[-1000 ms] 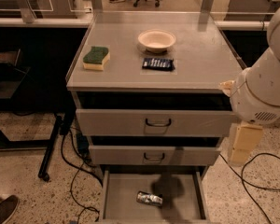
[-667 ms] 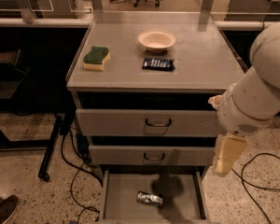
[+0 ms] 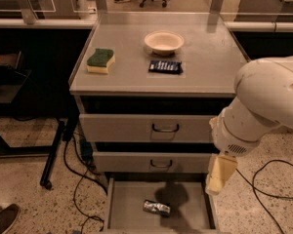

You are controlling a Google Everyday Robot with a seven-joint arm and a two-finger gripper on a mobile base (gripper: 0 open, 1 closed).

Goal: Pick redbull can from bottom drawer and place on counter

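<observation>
gripper (image 3: 220,175) lower, nearer bottom drawer (image 3: 129,211) than before (grip: cannot tell) | redbull can (image 3: 156,207) unmoved on its floor

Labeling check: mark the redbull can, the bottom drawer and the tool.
redbull can (image 3: 156,207), camera view, middle of its side.
bottom drawer (image 3: 129,211), camera view, bare floor left of can.
tool (image 3: 214,186), camera view, lower tip, by drawer's right wall.

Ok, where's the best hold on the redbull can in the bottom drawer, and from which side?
Probably grip the redbull can mid-body, from straight above. It lies on its side on the bottom drawer floor, long axis roughly left-right, and the drawer walls block a side approach. The gripper hangs by the drawer's right wall.
</observation>
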